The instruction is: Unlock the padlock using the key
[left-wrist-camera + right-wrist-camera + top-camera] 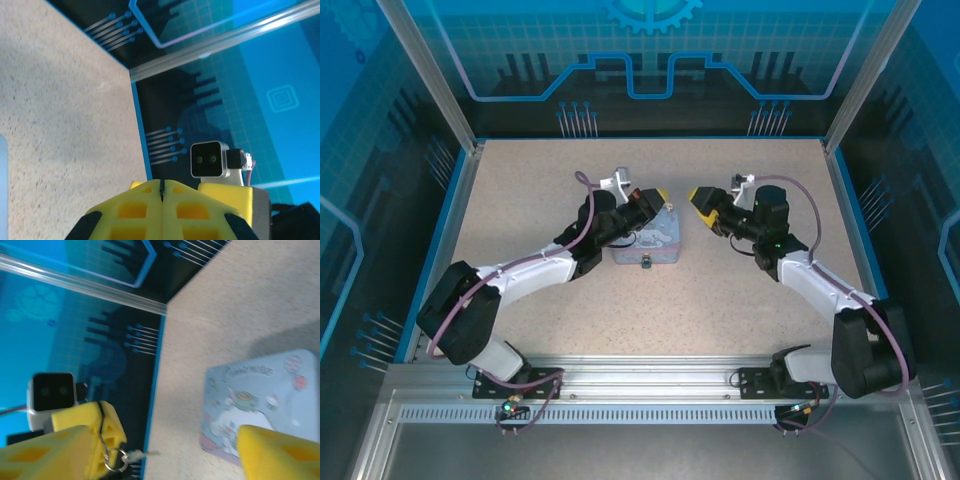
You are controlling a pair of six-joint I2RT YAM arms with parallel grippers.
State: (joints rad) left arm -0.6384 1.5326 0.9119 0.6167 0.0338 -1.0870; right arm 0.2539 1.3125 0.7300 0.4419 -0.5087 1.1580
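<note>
left fingers [135, 212] clamped together, key [137, 454] hanging by its ring [116, 463] between them, right fingers [280, 455] spread wide

Pale blue tin [655, 248] on speckled table [720, 300]

Speckled beige tabletop [650, 300], blue patterned walls [650, 50]

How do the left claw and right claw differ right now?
The left claw is shut, yellow fingers pressed together; the right claw is open, fingers wide apart. The left claw has the key dangling on a ring between its fingers; the right claw carries nothing visible. Both are yellow-fingered and point toward each other near the tin.
</note>
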